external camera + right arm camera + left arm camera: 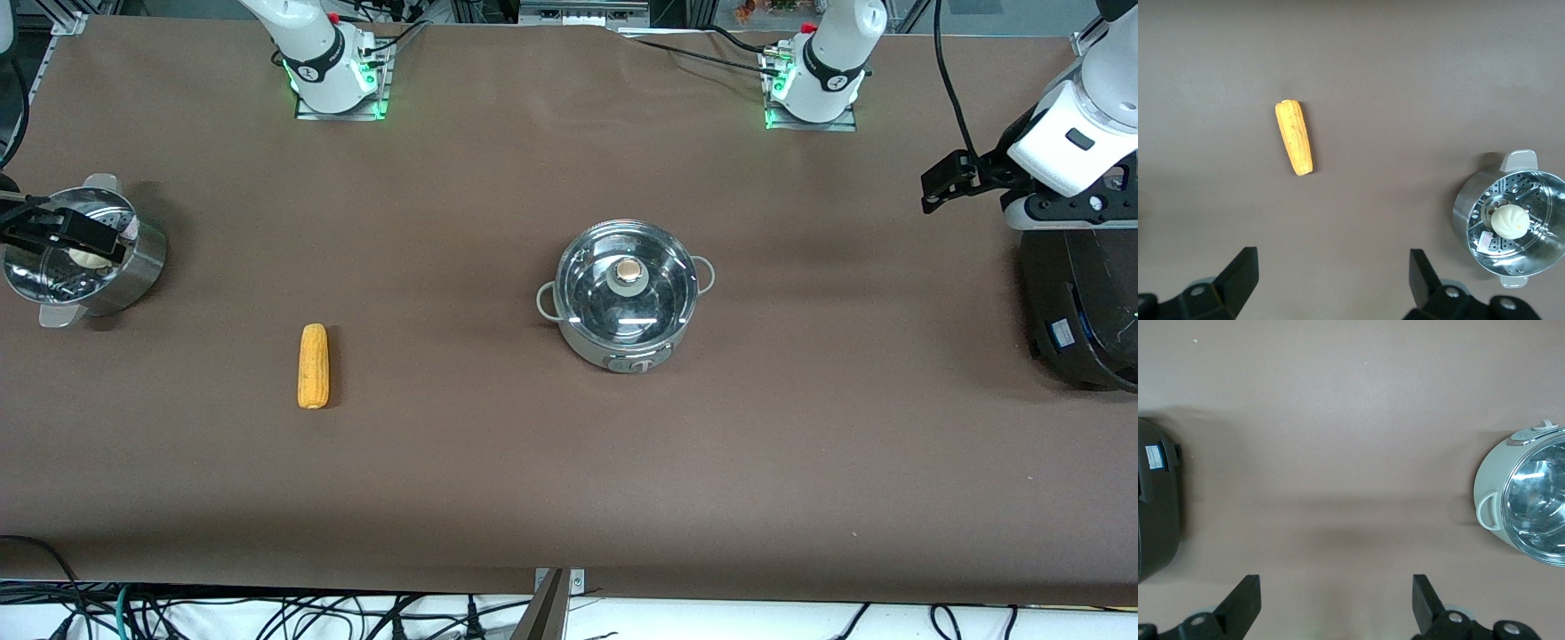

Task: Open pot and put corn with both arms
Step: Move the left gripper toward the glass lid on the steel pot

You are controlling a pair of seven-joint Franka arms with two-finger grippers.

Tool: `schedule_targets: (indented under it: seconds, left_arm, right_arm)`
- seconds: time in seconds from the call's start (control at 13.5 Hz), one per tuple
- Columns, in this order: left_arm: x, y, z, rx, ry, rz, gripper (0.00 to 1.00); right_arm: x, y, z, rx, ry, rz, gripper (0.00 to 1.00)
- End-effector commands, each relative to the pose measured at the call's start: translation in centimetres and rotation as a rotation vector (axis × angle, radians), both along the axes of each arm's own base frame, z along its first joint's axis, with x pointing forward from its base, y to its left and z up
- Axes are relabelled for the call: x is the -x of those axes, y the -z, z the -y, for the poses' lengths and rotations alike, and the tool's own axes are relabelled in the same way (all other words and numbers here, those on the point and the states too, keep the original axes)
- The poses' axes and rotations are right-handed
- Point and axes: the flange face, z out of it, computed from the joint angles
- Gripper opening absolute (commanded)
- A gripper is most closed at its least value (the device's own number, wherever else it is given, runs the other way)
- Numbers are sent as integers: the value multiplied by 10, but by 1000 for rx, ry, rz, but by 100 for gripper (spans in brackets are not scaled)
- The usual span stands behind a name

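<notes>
both arms wait high at the table's ends: left gripper (1337, 603) wide over bare table by the cooker (1080, 311), right gripper (1333, 280) wide over the steamer (84, 253). lidded pot (627, 293) mid-table, corn (313, 365) toward the right arm's end on brown table (569, 480).

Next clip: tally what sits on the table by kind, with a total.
Lidded steel pot: 1
Steamer pot holding a white bun: 1
Black cooker: 1
Corn cob: 1
Bun: 1
Total: 5
</notes>
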Motion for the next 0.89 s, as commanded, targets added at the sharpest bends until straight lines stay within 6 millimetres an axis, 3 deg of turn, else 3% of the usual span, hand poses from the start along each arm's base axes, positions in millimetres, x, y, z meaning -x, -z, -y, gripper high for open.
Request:
schedule_targets:
  seconds: [0.0,0.59,0.67,0.81]
  left_arm:
    - [2,-6,0,-11,12,0,100]
    - [0,-2,3,0,27,-11,100]
    - [0,-1,10,1,39,-13,100]
    - [2,3,42,2,99,-18,100]
  right_arm:
    - [4,-5,-4,-8,-3,5,100]
    - [4,-5,-5,-7,-5,4,100]
    - [4,-5,-5,-8,-5,6,100]
    - [4,-5,-6,-10,-5,8,100]
